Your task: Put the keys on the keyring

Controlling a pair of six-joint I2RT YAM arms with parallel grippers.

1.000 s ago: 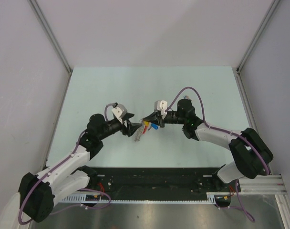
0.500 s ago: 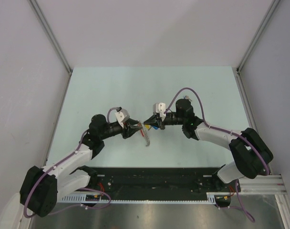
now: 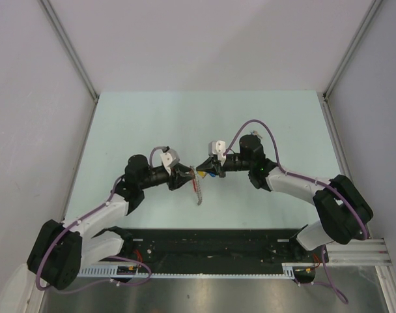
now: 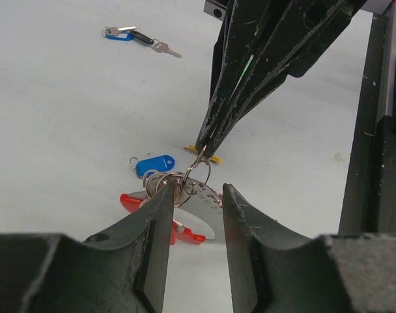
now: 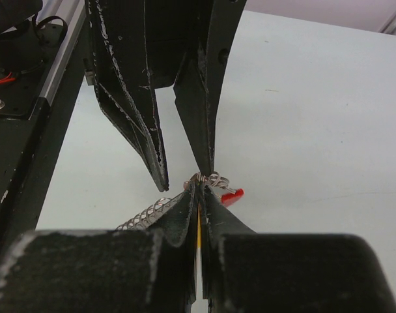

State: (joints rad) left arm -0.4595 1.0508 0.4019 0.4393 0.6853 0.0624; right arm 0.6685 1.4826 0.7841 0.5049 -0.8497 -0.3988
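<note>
Over the middle of the counter (image 3: 152, 124) the two arms meet tip to tip, with the bunch between them. The right gripper (image 4: 201, 148) comes in from the right side, its jaws pressed fully together on a small ring (image 4: 199, 171) of thin wire at the top of the bunch. The left gripper (image 4: 197, 195) faces it with its jaws parted to a narrow gap and gripping nothing. A cluster of rings (image 4: 174, 184) sits against one of its fingers (image 4: 155, 222), and the other finger stands clear of it.

The keyring (image 3: 197, 188) trails from that meeting point toward the near edge as a silver coiled strand. Its red band (image 4: 129, 202) shows just beside the left fingers in the left wrist view. I cannot tell whether the strand hangs free or lies on the counter.

Of the keys (image 4: 154, 164), a blue-headed one lies just behind the ring cluster, and a yellow head (image 4: 211, 157) shows right behind the right fingertips (only a sliver of it). Two more keys (image 4: 134, 34), one with a blue head and one with a dark head, lie flat on the counter well apart from the bunch, on the far side of it in the left wrist view.
</note>
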